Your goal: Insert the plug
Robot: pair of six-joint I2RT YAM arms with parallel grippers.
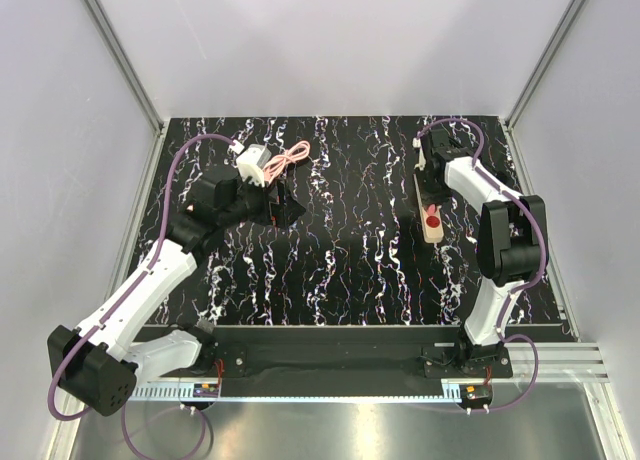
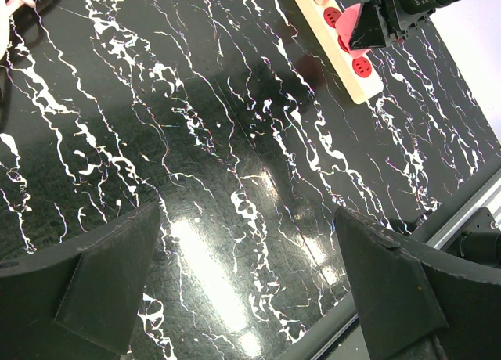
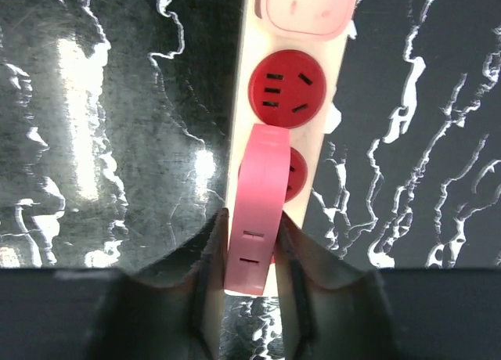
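Overhead and wrist views of a two-arm rig at a black, white-veined counter (image 1: 350, 260). The right end effector (image 3: 252, 227) pinches the plug (image 3: 258, 172), a salmon-pink rounded block, between its two fingers (image 3: 205, 258). The plug stands on edge, with two small slots showing on its narrow face. It sits over the beige power strip (image 3: 241, 78) on the right half of the counter and partly covers the second red socket (image 3: 296, 176). Whether its pins have entered that socket cannot be told.

The neighbouring red socket (image 3: 288, 78) lies uncovered just beyond, and past it a pale pink rounded piece (image 3: 309, 8) sits on the strip.

The left end effector (image 2: 246, 219) hangs over bare counter at centre-left, jaws spread wide and holding nothing, well apart from the strip. In the overhead view a coiled pink cable (image 1: 290, 158) and a white block (image 1: 252, 163) lie near the far-left corner, just behind the left end effector.
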